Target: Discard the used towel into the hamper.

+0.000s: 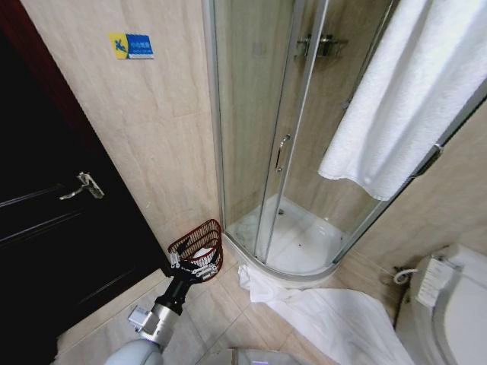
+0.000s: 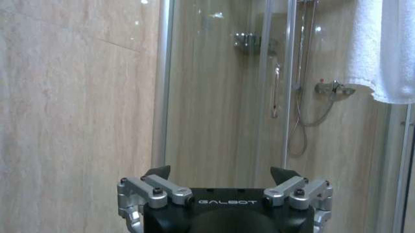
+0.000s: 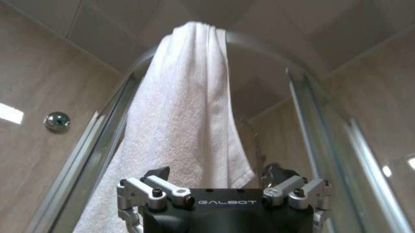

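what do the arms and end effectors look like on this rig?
Left end effector: black body, silver metal finger linkages with dark bolts and black fingertips, on a black wrist, silver cuff and pale grey arm. Right end effector looks the same; both carry white GALBOT lettering.

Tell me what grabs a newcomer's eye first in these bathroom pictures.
A big white towel hangs over the top of the glass shower enclosure, with another white cloth crumpled on the floor tiles before it. The reddish-brown hamper sits in the corner by the dark door, with the open left gripper beside it.
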`<state>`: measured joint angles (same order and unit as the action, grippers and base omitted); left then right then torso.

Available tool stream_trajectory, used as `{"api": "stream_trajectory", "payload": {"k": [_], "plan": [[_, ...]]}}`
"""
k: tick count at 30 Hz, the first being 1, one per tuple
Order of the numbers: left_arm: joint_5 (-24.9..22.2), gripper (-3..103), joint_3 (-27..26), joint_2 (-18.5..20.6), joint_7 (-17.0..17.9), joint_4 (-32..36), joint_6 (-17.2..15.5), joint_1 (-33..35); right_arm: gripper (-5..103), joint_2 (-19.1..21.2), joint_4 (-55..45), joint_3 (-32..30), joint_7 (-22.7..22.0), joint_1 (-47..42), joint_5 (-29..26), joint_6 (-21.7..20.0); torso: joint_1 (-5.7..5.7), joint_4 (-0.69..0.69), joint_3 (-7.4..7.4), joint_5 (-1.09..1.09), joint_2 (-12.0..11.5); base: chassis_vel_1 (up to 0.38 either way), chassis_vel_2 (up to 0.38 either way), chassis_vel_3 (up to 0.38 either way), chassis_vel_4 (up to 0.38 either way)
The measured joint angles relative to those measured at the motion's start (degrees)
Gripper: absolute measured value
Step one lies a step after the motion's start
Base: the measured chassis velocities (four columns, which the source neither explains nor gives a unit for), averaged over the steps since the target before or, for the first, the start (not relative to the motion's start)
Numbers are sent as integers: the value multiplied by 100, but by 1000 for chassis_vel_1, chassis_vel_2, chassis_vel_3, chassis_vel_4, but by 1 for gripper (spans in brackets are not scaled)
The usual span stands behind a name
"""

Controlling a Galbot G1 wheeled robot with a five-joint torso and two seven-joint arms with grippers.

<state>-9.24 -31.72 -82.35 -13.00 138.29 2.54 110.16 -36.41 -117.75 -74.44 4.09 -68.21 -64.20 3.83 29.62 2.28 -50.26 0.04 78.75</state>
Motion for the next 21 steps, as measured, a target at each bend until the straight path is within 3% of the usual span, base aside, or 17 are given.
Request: {"api": "stream_trajectory", "payload": {"k": [10, 17, 20, 21], "plan": [[0, 100, 1, 0, 0, 0, 0, 0, 100, 616, 223, 417, -75, 630, -925, -613, -1, -1, 0, -5, 0, 0, 0, 0, 0], [0, 100, 1, 0, 0, 0, 0, 0, 100, 842, 431, 817, -33, 1031, -745, -807, -3, -3, 1, -5, 1, 0, 0, 0, 0], [0, 100, 2, 0, -2, 0, 0, 0, 100, 673, 514, 1673, -6, 1828, -551, -988, -2, -1, 0, -4, 0, 0, 0, 0, 0], [0, 100, 2, 0, -2, 0, 0, 0, 100, 673, 514, 1673, -6, 1828, -551, -988, -2, -1, 0, -4, 0, 0, 0, 0, 0]]}}
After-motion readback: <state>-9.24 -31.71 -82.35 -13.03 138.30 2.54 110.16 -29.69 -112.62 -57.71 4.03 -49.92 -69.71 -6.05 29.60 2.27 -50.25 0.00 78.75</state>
